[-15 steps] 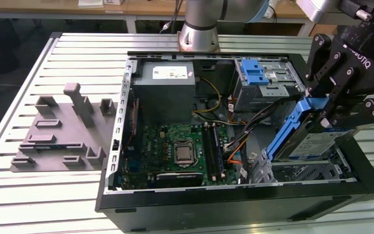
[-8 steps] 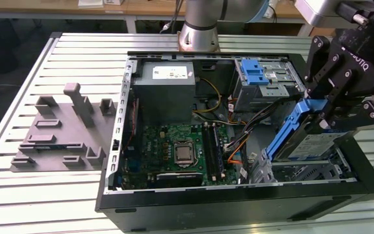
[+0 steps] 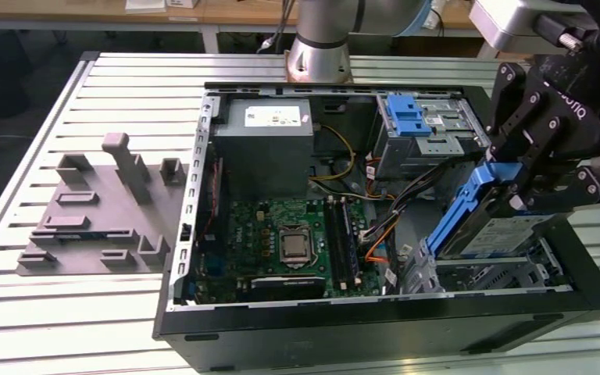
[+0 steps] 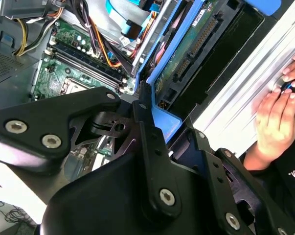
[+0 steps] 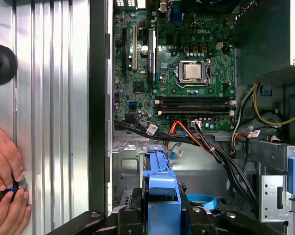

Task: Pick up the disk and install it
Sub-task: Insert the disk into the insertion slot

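Open computer case [image 3: 383, 322], motherboard [image 3: 271, 234], grey fixture [image 3: 90, 223]

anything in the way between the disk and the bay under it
Nothing visible. The gripper holds the disk tilted, its lower end at the open drive cage; the cable bundle lies beside it, toward the exterior view's left.

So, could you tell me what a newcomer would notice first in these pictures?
The black gripper grips the blue-framed disk, tilted, over the open computer case at the exterior view's right. The green motherboard lies bare inside, and a person's hands rest on the slatted table.
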Tool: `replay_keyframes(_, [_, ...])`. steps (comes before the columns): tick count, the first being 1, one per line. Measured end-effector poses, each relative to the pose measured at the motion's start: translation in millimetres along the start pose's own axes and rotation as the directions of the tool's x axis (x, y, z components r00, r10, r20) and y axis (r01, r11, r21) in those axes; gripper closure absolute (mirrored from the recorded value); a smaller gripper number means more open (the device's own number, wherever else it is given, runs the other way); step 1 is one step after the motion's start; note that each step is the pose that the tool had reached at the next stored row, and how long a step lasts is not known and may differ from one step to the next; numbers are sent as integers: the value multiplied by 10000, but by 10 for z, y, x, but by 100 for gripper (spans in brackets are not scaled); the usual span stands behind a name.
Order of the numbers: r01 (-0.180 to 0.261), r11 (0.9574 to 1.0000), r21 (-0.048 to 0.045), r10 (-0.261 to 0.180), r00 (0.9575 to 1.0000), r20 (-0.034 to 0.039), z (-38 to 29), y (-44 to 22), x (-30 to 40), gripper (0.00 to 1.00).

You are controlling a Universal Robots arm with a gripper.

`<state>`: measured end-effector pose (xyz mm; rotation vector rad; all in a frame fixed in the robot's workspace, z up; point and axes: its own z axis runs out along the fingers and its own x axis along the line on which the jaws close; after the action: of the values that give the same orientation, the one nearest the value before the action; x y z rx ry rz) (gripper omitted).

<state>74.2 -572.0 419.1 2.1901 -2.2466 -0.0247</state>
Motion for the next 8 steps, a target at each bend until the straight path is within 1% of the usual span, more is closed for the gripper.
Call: replay_keyframes(8, [0, 10000, 0, 0, 10000, 1, 48, -1, 0, 64])
